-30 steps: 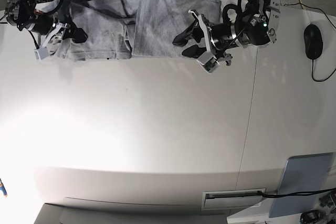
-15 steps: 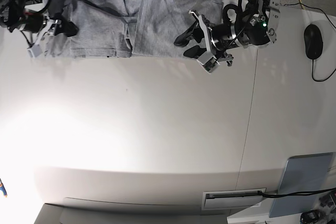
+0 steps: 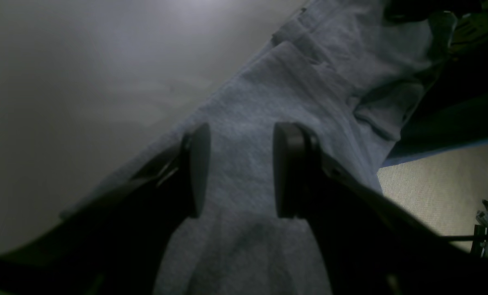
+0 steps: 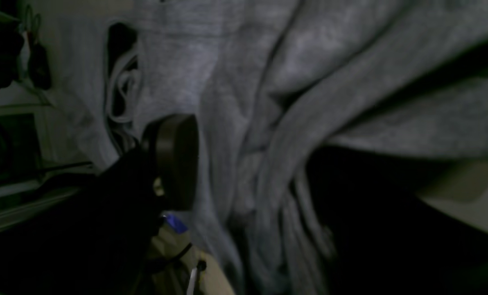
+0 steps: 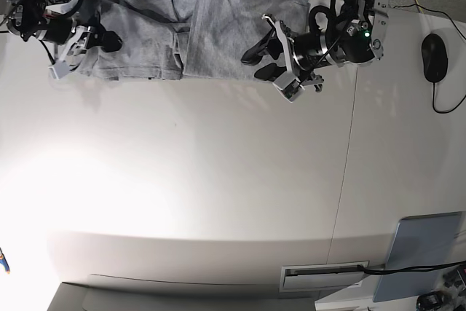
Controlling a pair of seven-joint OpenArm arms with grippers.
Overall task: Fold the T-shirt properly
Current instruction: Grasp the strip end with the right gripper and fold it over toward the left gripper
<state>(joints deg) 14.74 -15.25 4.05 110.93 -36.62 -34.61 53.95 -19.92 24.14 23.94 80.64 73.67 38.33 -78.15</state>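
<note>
The grey T-shirt (image 5: 226, 27) lies partly folded along the table's far edge, plain side up, with no lettering showing. My left gripper (image 5: 261, 61) hovers over its right part, open. In the left wrist view the gripper (image 3: 240, 168) has both pads apart, with flat grey cloth (image 3: 293, 82) below them. My right gripper (image 5: 87, 43) is at the shirt's left end. In the right wrist view the gripper (image 4: 252, 172) has bunched folds of the shirt (image 4: 248, 82) filling the gap beside its one visible pad (image 4: 178, 159). Its other finger is dark.
The white table (image 5: 218, 180) stretches toward the near edge. A black mouse (image 5: 434, 57) with its cable lies at the right. A grey flat device (image 5: 422, 253) sits at the near right corner. Cables run behind the far edge, and the floor (image 3: 440, 184) shows past it.
My right gripper swung left, pulling the shirt's left end out, then came back right with the cloth following. My left gripper has barely moved.
</note>
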